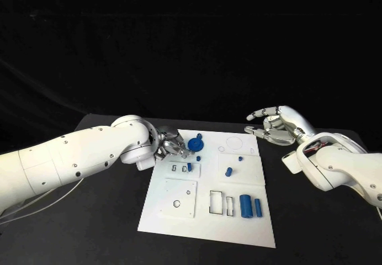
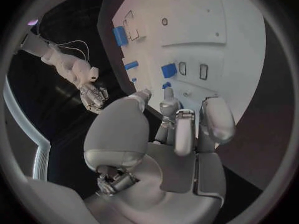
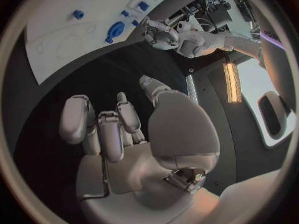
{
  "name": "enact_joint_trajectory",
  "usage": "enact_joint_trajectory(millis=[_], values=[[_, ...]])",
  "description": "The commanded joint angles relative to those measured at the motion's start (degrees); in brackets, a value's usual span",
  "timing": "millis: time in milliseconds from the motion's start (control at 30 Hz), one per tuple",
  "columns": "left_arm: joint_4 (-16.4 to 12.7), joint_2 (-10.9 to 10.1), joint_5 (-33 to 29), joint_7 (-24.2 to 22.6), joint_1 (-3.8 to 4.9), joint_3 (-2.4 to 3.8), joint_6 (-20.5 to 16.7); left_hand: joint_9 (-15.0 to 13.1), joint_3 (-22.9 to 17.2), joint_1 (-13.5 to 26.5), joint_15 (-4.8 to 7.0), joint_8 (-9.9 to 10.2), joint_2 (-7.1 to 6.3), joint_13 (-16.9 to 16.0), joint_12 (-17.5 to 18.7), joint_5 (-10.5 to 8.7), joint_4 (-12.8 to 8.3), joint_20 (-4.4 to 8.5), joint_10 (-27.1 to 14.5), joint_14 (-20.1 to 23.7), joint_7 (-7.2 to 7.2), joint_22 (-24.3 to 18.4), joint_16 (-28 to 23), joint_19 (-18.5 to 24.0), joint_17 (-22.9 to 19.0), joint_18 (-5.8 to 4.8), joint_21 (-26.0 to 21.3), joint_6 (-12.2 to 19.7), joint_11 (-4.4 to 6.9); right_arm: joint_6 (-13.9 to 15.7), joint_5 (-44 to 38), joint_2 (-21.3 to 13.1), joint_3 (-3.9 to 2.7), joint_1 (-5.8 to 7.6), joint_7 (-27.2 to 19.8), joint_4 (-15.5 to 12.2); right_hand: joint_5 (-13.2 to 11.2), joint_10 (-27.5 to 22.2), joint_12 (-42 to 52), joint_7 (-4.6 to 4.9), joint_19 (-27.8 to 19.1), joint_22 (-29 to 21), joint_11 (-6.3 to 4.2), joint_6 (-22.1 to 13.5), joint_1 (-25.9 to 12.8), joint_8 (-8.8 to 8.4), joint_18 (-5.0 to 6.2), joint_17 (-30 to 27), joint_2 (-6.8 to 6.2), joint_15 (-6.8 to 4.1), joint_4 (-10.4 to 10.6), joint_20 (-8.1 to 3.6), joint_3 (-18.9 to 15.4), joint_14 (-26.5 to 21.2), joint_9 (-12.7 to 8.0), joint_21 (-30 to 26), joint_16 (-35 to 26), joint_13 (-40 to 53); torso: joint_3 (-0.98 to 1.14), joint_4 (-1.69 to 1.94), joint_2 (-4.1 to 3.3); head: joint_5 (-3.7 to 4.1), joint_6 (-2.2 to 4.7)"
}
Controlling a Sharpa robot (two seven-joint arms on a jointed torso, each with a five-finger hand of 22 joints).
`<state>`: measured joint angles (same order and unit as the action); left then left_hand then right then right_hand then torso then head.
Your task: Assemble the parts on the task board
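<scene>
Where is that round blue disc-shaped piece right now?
In the head view the round blue piece sits at the task board's far left part, right beside the left hand's fingertips.

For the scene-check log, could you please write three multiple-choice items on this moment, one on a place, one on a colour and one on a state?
1. Where is the left hand?
A. at the task board's far left edge
B. beyond the board's near edge
C. on the black table to the right of the board

2. What colour are the two cylinders lying near the board's near right part?
A. grey
B. blue
C. red

3. How is the right hand?
A. holding a cylinder
B. pressing on the board
C. open, holding nothing

Answers: 1 A, the head view shows it there beside the round blue part. 2 B, both are blue. 3 C, its fingers are spread and empty.
</scene>
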<state>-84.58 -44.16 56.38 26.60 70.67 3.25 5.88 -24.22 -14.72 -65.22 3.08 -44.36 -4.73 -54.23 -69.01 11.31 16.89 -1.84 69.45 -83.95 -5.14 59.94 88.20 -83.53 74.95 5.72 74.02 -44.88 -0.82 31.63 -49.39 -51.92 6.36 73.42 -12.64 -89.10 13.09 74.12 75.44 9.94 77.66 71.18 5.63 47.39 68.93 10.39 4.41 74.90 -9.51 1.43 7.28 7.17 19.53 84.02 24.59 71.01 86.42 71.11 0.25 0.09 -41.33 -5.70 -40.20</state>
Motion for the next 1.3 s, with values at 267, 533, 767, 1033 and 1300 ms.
enact_joint_trajectory(millis=[267,533,767,1033,1300], values=[[1.4,1.7,4.2,2.9,0.95,-0.65,6.0,-0.8,1.5,2.4,0.27,-1.3,-0.08,-0.6,-0.9,-0.26,0.0,0.14,0.2,-5.2,0.22,1.1,0.5,0.1,11.7,-0.58,1.0,0.4,0.26,-0.6,-0.2,0.1,0.05,0.01,1.1,0.2,0.4,0.1,0.0,0.05,0.2,0.0,-0.49,0.6,0.7,0.35,0.63,3.5,0.02,-0.60,0.1,-0.30,-0.4,3.3,0.1,0.2,-0.2,0.0,-0.10,0.14,-0.02,0.13,-0.43],[2.3,2.5,4.8,3.4,1.13,-1.10,8.2,-1.1,1.9,3.1,0.31,-1.5,0.00,-0.4,-0.9,-0.32,0.0,0.16,0.0,-5.2,0.28,1.3,0.5,0.2,11.7,-0.59,1.1,0.5,0.31,-0.6,-0.3,0.1,0.07,-0.01,1.3,0.3,0.5,0.1,0.0,0.03,0.2,0.0,-0.51,0.6,0.6,0.39,0.64,3.5,0.01,-0.61,0.1,-0.32,-0.4,3.3,0.2,0.2,-0.2,0.0,-0.22,0.13,0.02,0.01,-0.58],[2.9,3.3,4.9,3.6,1.16,-1.65,8.9,-1.2,2.1,3.3,0.32,-1.6,0.03,-0.2,-0.7,-0.36,0.0,0.17,-0.1,-5.3,0.29,1.4,0.5,0.2,11.8,-0.60,1.2,0.6,0.32,-0.5,-0.3,0.2,0.08,-0.02,1.4,0.4,0.6,0.0,-0.1,0.02,0.2,-0.1,-0.53,0.6,0.6,0.41,0.66,3.4,-0.01,-0.63,0.2,-0.33,-0.5,3.3,0.2,0.1,-0.2,0.0,-0.27,0.04,-0.04,-0.07,-0.62],[3.2,4.0,4.6,3.5,1.15,-2.07,8.2,-1.2,2.1,3.4,0.32,-1.7,0.06,0.0,-0.6,-0.35,0.0,0.17,-0.3,-5.3,0.30,1.5,0.6,0.2,11.9,-0.61,1.3,0.6,0.32,-0.5,-0.3,0.3,0.09,-0.05,1.5,0.5,0.7,0.0,-0.1,0.01,0.1,-0.2,-0.54,0.6,0.6,0.42,0.70,3.3,-0.02,-0.64,0.2,-0.35,-0.5,3.2,0.2,-0.1,-0.3,-0.1,-0.26,0.06,-0.03,-0.08,-0.65],[3.3,4.5,4.0,3.5,1.15,-2.23,8.2,-1.3,2.1,3.5,0.34,-1.8,0.19,0.1,-0.6,-0.28,0.0,0.16,-0.3,-5.3,0.33,1.6,0.6,0.2,11.9,-0.63,1.3,0.6,0.34,-0.7,-0.3,0.5,0.12,-0.08,1.6,0.6,0.8,-0.1,-0.2,0.00,0.1,-0.2,-0.55,0.6,0.5,0.43,0.70,3.3,-0.03,-0.66,0.3,-0.37,-0.6,3.2,0.2,-0.1,-0.3,-0.2,-0.25,0.10,-0.03,-0.17,-0.79]])
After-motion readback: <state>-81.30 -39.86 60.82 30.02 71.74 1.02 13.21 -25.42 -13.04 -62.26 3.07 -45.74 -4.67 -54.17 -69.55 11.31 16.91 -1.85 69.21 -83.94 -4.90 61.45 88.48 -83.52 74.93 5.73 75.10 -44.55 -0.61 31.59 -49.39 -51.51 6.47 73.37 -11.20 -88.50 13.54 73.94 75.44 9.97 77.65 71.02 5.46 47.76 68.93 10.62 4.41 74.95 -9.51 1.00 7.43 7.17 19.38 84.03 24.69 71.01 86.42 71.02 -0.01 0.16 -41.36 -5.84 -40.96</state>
